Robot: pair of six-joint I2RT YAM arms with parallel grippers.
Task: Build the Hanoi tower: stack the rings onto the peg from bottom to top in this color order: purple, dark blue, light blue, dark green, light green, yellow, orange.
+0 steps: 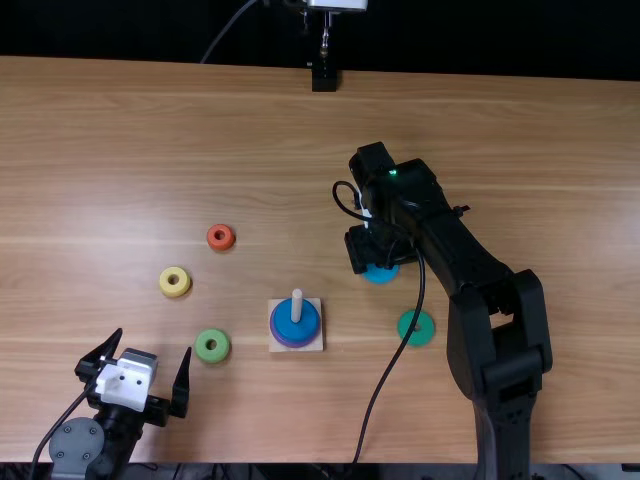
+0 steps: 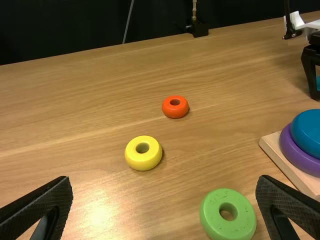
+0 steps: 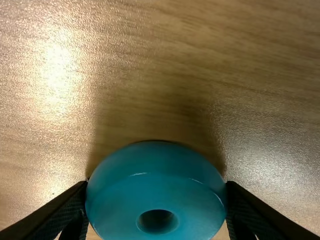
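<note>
In the top view my right gripper is low over the table, beyond the peg base and to its right, at the light blue ring. The right wrist view shows both fingers of my right gripper pressed against the sides of the light blue ring. A dark blue ring lies on the purple ring around the peg. My left gripper stands open at the near left; in its wrist view the left gripper has nothing between its fingertips.
A dark green ring lies right of the base. To its left are a light green ring, a yellow ring and an orange ring. A black stand is at the far edge.
</note>
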